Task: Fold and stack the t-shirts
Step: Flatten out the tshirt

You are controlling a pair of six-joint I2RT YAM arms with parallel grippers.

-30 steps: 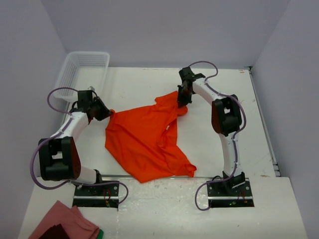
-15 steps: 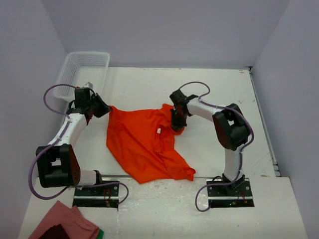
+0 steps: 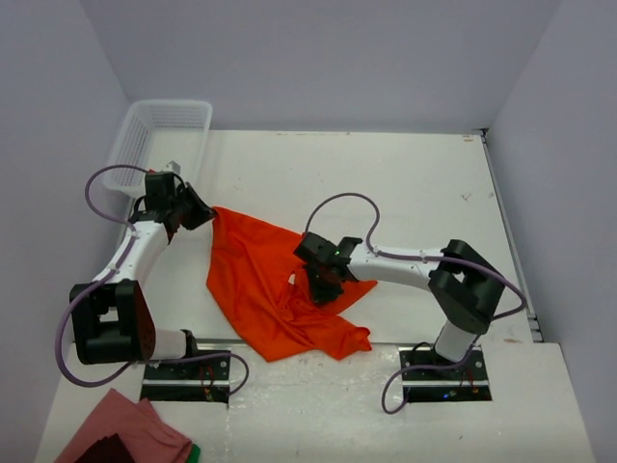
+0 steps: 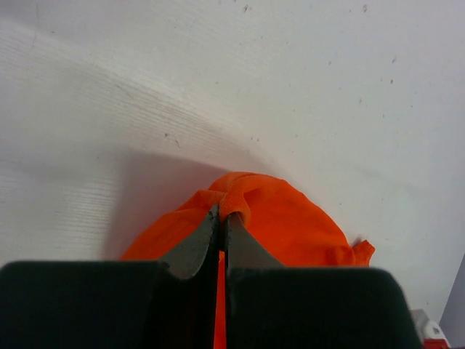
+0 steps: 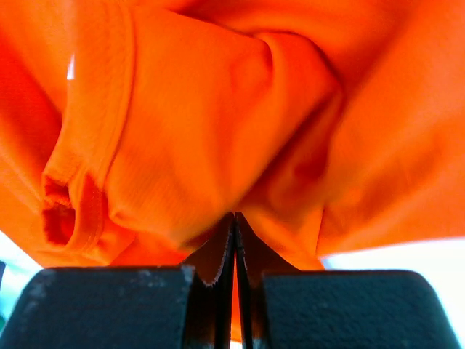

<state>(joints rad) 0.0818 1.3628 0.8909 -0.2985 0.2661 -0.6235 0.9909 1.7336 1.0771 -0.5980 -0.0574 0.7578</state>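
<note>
**Left claw (image 3: 210, 218) and right claw (image 3: 323, 285) both clamped on the t-shirt (image 3: 253, 280); folding hardly begun**

Left wrist view: fingertips (image 4: 218, 218) pressed together on a small bunch of orange-red fabric at the shirt's far-left corner. Right wrist view: pinched tight in the same way on a pleat of cloth, above the middle of the shirt. Lying crumpled on the tabletop (image 3: 415, 183) between the two arms, one side drawn loosely across the other. Judged as an early stage: no neat fold, nothing stacked. Left to do: flatten, fold properly, place on a pile. At the far left a white basket (image 3: 130, 145); at the near-left corner a pinkish cloth (image 3: 125, 429), well apart.
</note>
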